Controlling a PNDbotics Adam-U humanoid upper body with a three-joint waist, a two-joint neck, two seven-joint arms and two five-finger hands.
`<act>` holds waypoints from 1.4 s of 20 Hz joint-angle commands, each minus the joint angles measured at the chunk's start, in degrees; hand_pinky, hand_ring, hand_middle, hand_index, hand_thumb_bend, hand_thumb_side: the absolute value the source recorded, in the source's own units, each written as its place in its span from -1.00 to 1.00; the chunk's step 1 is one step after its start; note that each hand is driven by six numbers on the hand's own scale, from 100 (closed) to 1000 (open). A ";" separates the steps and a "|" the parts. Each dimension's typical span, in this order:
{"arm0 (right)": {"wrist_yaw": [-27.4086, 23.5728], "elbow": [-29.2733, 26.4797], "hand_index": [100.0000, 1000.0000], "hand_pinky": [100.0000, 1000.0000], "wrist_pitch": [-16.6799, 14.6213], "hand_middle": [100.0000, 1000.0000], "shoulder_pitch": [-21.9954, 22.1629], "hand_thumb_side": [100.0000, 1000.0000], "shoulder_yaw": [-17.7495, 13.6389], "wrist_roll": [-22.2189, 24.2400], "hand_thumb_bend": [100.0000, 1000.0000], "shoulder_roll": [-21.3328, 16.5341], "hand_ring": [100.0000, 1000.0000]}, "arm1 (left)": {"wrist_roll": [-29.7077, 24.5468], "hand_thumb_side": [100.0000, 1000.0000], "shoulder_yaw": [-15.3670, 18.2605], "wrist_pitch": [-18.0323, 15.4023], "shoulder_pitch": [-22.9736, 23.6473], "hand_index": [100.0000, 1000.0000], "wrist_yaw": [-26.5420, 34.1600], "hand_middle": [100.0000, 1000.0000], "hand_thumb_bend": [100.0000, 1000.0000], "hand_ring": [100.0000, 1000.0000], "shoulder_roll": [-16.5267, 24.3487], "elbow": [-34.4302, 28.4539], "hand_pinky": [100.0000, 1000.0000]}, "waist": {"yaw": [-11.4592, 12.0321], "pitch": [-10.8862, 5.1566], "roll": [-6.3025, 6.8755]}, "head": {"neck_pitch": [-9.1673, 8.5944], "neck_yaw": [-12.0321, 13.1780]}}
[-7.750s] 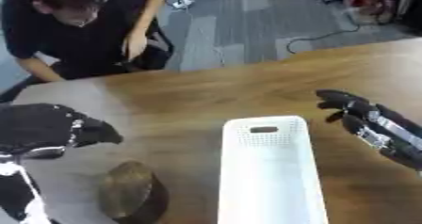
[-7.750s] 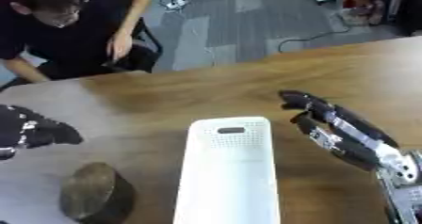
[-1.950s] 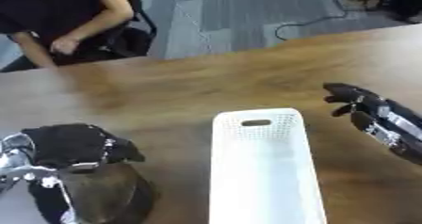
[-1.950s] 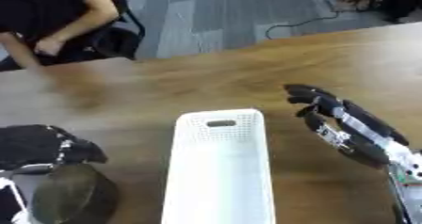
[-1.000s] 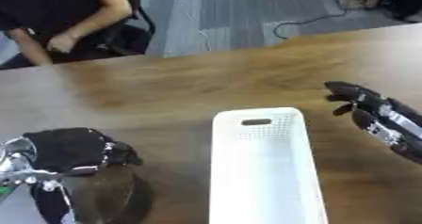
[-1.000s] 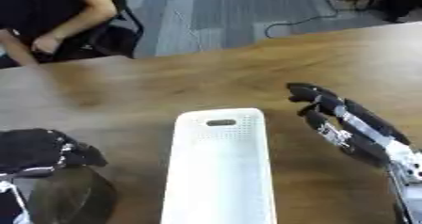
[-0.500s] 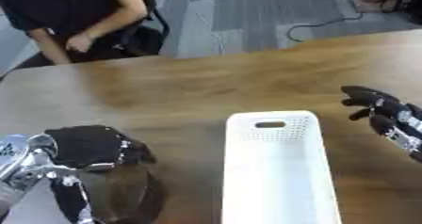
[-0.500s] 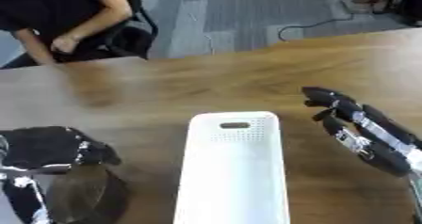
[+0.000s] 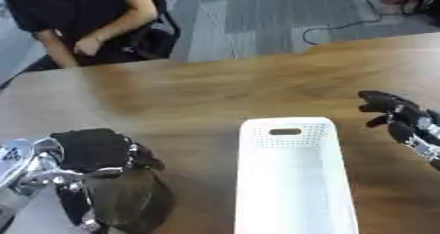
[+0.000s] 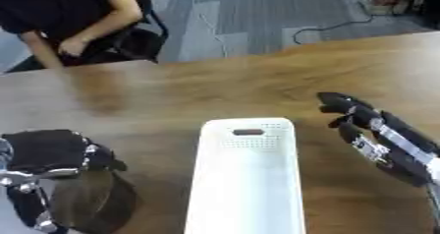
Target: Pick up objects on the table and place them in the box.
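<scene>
Left hand [image 9: 95,152] sits on top of a dark brown rounded object [image 9: 129,201] at the worktop [image 9: 215,90] near-left, fingers curled over it. White box [image 10: 249,174] stands centre, just beside. Right hand [image 10: 361,122] hovers right of box, fingers relaxed, holding nothing

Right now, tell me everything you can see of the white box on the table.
The box is a long, narrow white bin, plastic by its look, lying open side up on the wooden table with its length running away from the robot. Its far end wall has a slot handle above rows of small perforations. It looks empty. Its near end runs out of view. Neither hand touches it: the left hand is off to its left over a dark round object, the right hand to its right.
</scene>
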 commanded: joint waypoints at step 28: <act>-0.24 -0.42 1.00 0.53 -0.75 1.00 0.80 1.00 -0.29 1.65 -1.00 0.56 0.83 | -0.86 -1.00 -1.03 2.66 -4.17 -0.20 5.59 -0.48 -1.00 -1.00 2.96 -1.12 -1.00 | 0.41 -3.08 1.21 | -0.32 0.50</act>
